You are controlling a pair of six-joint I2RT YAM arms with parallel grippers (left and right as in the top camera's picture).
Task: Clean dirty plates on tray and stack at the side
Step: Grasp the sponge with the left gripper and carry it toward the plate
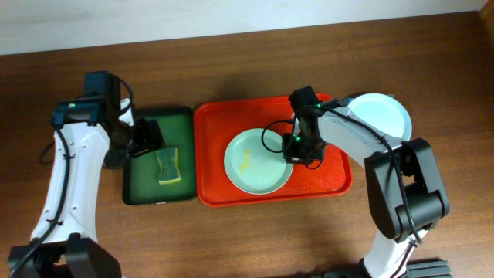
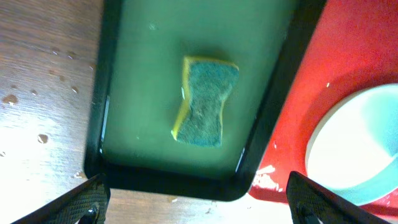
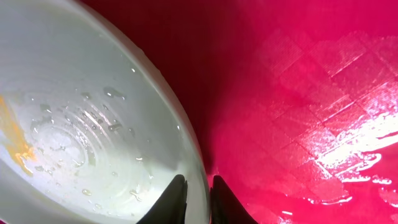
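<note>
Slippage is the chief worry here: the right claw (image 3: 196, 194) has its two fingers drawn nearly together, pinching the thin rim of the pale mint-green round plate (image 1: 255, 162), one finger inside the rim and one outside. That plate lies in the middle of the red-orange rectangular plastic tray (image 1: 212, 189). Both its face and the tray floor beside it glisten with water. A narrow pinch on a wet, sloping edge could let go if the plate is lifted or tilted, and the plate might then drop back or skid against the tray wall. A yellow smear (image 3: 15, 146) shows on the plate's face, so by my reckoning it is not yet clean, and carrying it off now would put a dirty plate on the pile. The left claw (image 2: 202, 204) hangs wide open and empty above the yellow-backed green scouring sponge (image 2: 205, 102), which lies flat in the dark green narrow tray (image 2: 124, 74). Closing off-centre could nudge the sponge aside rather than take it. A second pale round plate (image 1: 382, 116) rests on the brown wooden surface (image 1: 231, 46) at the tray's far right corner, close to the right arm, whose swing could knock it.
</note>
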